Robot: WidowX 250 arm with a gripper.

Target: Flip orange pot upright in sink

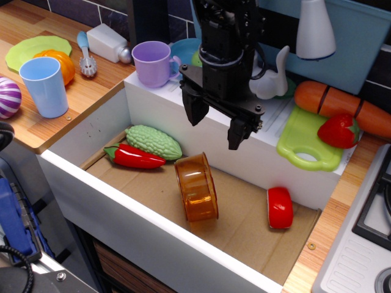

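Note:
The orange pot point(196, 187) is a translucent amber cylinder lying on its side on the brown floor of the white sink point(91, 189), near the middle. My gripper point(215, 130) hangs above it, over the sink's back wall, a little up and right of the pot. Its two black fingers point(195, 110) are spread apart and hold nothing. The gripper does not touch the pot.
In the sink lie a green bumpy gourd point(154, 141), a red chili pepper point(134, 157) and a small red cup-like piece point(280, 207). On the counter stand a blue cup point(44, 86), a purple mug point(153, 63), an orange fruit point(59, 63) and a green cutting board point(307, 140).

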